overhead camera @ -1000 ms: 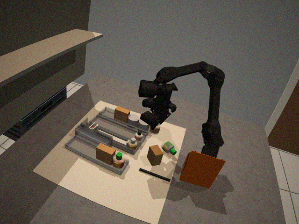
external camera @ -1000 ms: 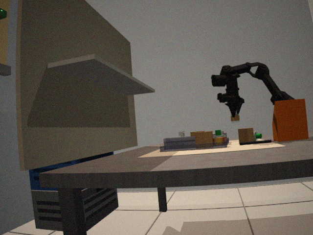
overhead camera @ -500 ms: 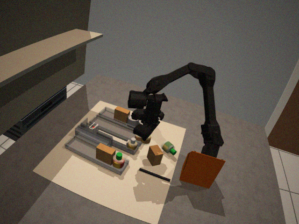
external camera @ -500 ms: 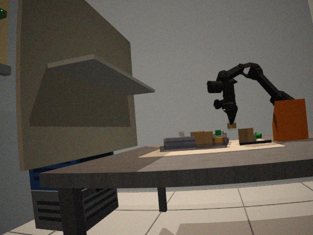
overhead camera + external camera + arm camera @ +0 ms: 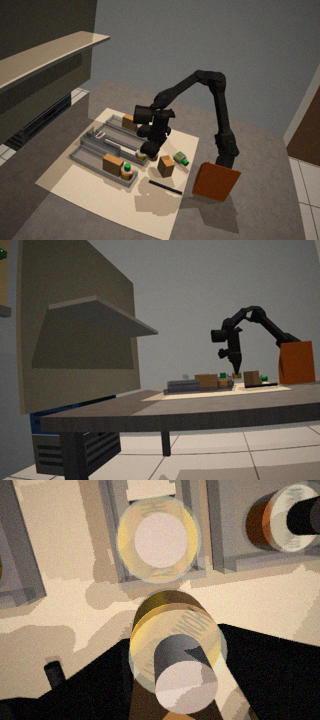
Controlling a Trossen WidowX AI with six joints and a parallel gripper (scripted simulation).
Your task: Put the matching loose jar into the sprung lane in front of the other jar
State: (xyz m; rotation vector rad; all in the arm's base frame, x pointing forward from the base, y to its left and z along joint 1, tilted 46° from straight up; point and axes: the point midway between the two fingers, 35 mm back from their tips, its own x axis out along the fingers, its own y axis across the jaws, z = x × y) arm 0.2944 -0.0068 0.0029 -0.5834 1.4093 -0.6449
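My gripper (image 5: pixel 152 152) (image 5: pixel 237 373) (image 5: pixel 173 639) is shut on a jar with a yellow label and a pale-topped grey cap. This held jar (image 5: pixel 153 157) (image 5: pixel 236 375) (image 5: pixel 175 622) hangs above the mat, just outside the front end of the sprung lane, and looks slightly tilted in the wrist view. The matching jar (image 5: pixel 141 156) (image 5: pixel 160 540) stands in the sprung lane (image 5: pixel 129 156) at its front end. The white pusher (image 5: pixel 121 145) (image 5: pixel 150 489) is right behind it. The gripper partly hides the held jar in the top view.
One neighbouring lane holds a green-capped jar (image 5: pixel 127 172) and a wooden block (image 5: pixel 112 164); the other holds a black-capped jar (image 5: pixel 280 520). A green jar (image 5: pixel 180 157) lies near a loose block (image 5: pixel 165 167) (image 5: pixel 251 378). A black rod (image 5: pixel 165 187) lies on the mat.
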